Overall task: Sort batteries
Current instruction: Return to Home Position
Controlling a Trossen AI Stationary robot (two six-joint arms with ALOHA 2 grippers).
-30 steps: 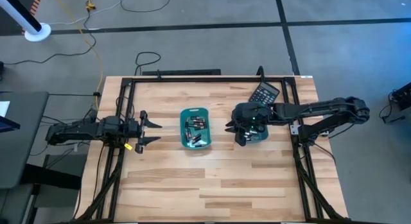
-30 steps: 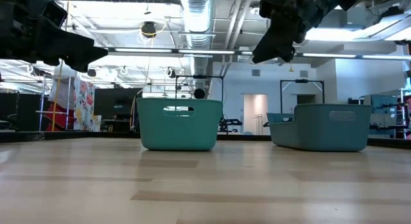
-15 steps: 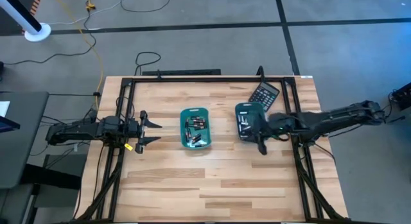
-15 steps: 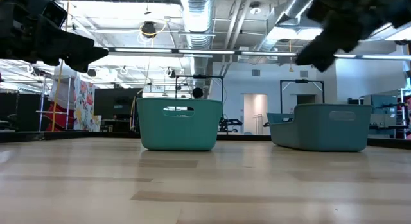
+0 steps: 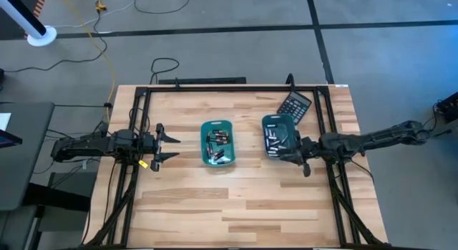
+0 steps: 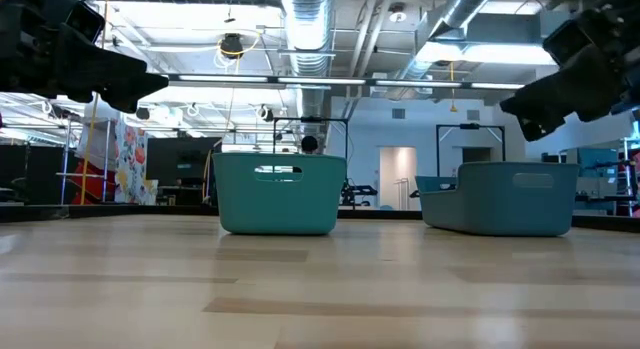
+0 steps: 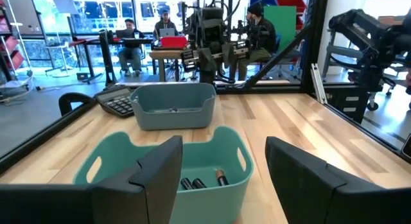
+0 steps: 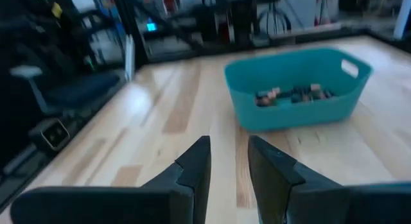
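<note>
Teal-green oval plastic tray (image 5: 217, 123) sits mid-table on the light wooden tabletop (image 5: 236, 207). It holds a loose pile of small cylindrical batteries (image 5: 217, 145), dark and silvery-grey, some with coppery ends. No batteries show on the bare wood.

Darker blue-teal plastic tray (image 5: 278, 117) stands to its right, with a clear gap between the two. A few more batteries lie inside it, toward its left side. Black calculator (image 5: 294, 104) lies tilted near the far right corner of the table, just beside the blue-teal tray; cannot tell if they touch.

Left gripper (image 5: 175, 147) hangs at the table's left edge, well apart from the teal-green tray and pointing toward it. Its fingers (image 7: 154, 179) are spread wide with nothing between them. The low view shows it up off the wood.

Right gripper (image 5: 300, 160) is at the near right corner of the blue-teal tray, just beside it, with the arm stretched in from the right side. The low view shows it raised above tray height. In the right wrist view its two dark fingers (image 8: 192, 166) are a little apart, bare wood showing in the gap, nothing gripped. A teal tray with batteries shows beyond them; cannot tell which tray.

People sit at desks in the room beyond the table, seen in the left wrist view.
</note>
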